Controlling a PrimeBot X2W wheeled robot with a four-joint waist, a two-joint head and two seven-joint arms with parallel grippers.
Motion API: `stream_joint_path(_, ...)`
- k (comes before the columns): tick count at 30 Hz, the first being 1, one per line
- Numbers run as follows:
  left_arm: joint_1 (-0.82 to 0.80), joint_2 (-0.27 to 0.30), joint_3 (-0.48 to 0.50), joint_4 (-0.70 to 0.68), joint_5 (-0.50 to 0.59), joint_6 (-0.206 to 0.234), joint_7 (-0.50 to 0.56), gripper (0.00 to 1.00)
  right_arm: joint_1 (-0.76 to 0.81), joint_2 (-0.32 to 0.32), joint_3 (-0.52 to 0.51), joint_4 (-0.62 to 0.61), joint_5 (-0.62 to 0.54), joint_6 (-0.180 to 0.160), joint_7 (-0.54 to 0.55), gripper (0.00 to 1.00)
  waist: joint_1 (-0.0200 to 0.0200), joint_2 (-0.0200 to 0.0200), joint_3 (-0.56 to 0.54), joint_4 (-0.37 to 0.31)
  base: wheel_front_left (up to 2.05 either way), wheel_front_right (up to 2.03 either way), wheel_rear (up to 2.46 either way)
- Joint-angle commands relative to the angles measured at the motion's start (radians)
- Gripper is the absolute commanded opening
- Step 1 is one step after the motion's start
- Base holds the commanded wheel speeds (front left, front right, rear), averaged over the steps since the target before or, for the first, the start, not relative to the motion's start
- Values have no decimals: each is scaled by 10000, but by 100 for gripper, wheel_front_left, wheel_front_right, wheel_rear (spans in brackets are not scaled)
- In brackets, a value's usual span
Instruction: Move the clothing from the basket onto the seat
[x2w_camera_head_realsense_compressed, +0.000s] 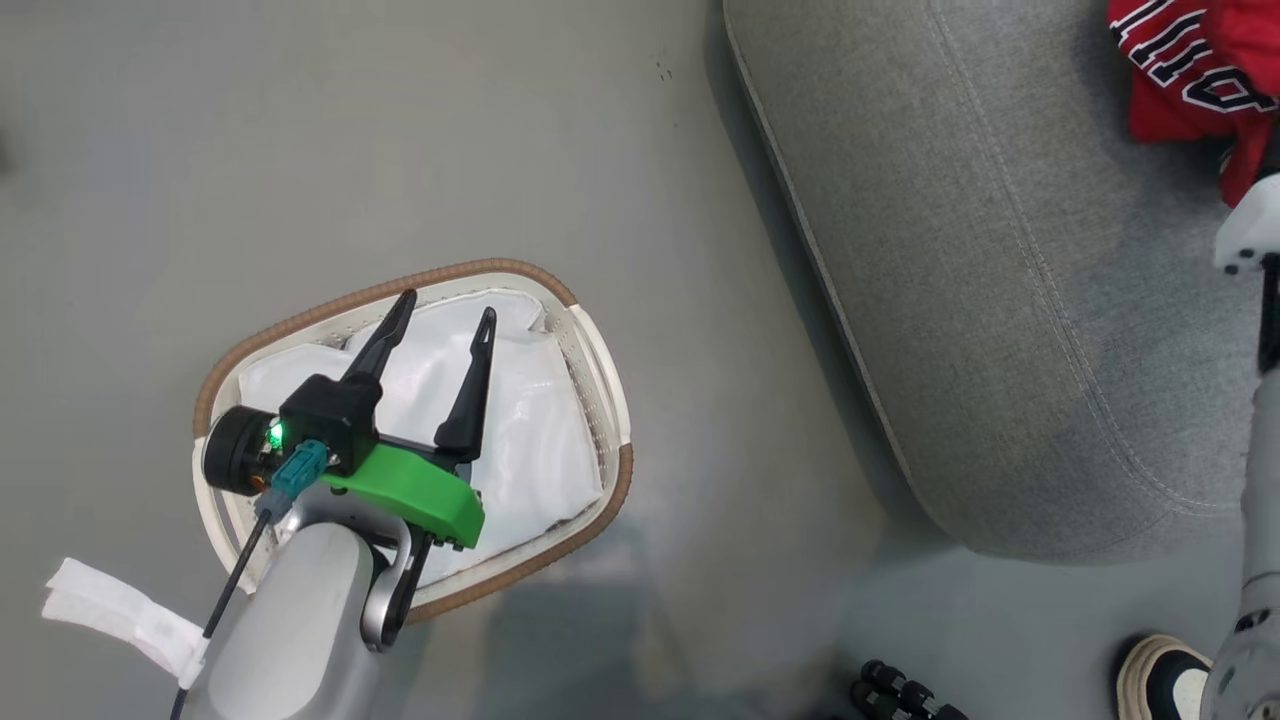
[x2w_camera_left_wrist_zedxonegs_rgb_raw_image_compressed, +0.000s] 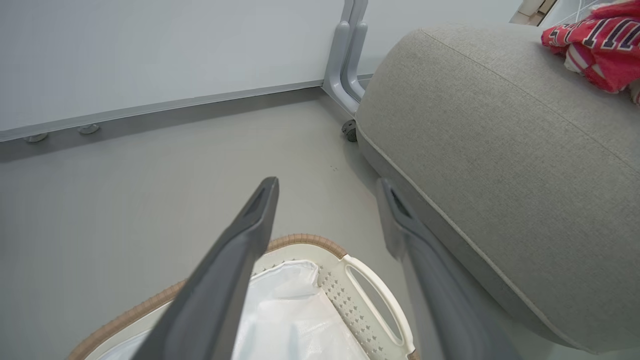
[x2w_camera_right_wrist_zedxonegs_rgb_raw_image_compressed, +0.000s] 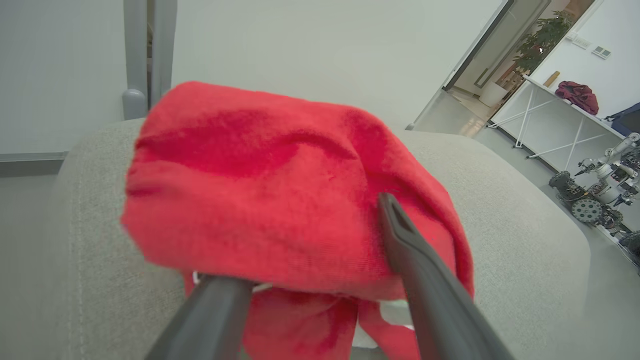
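Note:
The red clothing (x2w_camera_head_realsense_compressed: 1190, 70) with black and white lettering lies bunched at the far corner of the grey seat (x2w_camera_head_realsense_compressed: 1000, 300). In the right wrist view, red clothing (x2w_camera_right_wrist_zedxonegs_rgb_raw_image_compressed: 260, 200) drapes over my right gripper (x2w_camera_right_wrist_zedxonegs_rgb_raw_image_compressed: 305, 210). Its fingers are spread wide and open, the left tip hidden under the cloth, the seat (x2w_camera_right_wrist_zedxonegs_rgb_raw_image_compressed: 525, 225) below. My left gripper (x2w_camera_head_realsense_compressed: 448, 304) hangs open over the basket (x2w_camera_head_realsense_compressed: 480, 268), with nothing between its fingers. Inside the basket I see just the white liner (x2w_camera_head_realsense_compressed: 530, 420). The left wrist view shows the left gripper (x2w_camera_left_wrist_zedxonegs_rgb_raw_image_compressed: 327, 182), the basket (x2w_camera_left_wrist_zedxonegs_rgb_raw_image_compressed: 305, 239), the seat (x2w_camera_left_wrist_zedxonegs_rgb_raw_image_compressed: 500, 150) and the clothing (x2w_camera_left_wrist_zedxonegs_rgb_raw_image_compressed: 600, 45).
The basket stands on grey floor to the left of the seat. A person's shoe (x2w_camera_head_realsense_compressed: 1160, 680) shows at the lower right, beside my pale right forearm (x2w_camera_head_realsense_compressed: 1255, 520). A wall with a metal post (x2w_camera_left_wrist_zedxonegs_rgb_raw_image_compressed: 350, 55) lies beyond. Other robots (x2w_camera_right_wrist_zedxonegs_rgb_raw_image_compressed: 590, 200) stand past the seat.

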Motion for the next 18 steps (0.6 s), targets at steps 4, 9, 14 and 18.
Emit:
stream_joint_path(4,342,-131,510,65,142,50,-7,100,1329,379,315,-954,701,-14,-43,100,-1,-1,-636,134,0,0,0)
stream_joint_path(9,671,-325,1036,162,302,70,-7,100,2595,704,892,-1500,1070,-14,-44,100,-1,-1,-1179,445,0,0,0)
stream_joint_path(14,956,-556,1498,214,628,221,-7,100,3282,876,1769,-1944,1462,-14,-44,100,-1,-1,-1699,924,0,0,0)
stream_joint_path(18,1246,-689,2038,180,881,397,-7,100,3268,1075,2589,-2033,1803,-14,-45,100,-1,-1,-2057,1154,0,0,0)
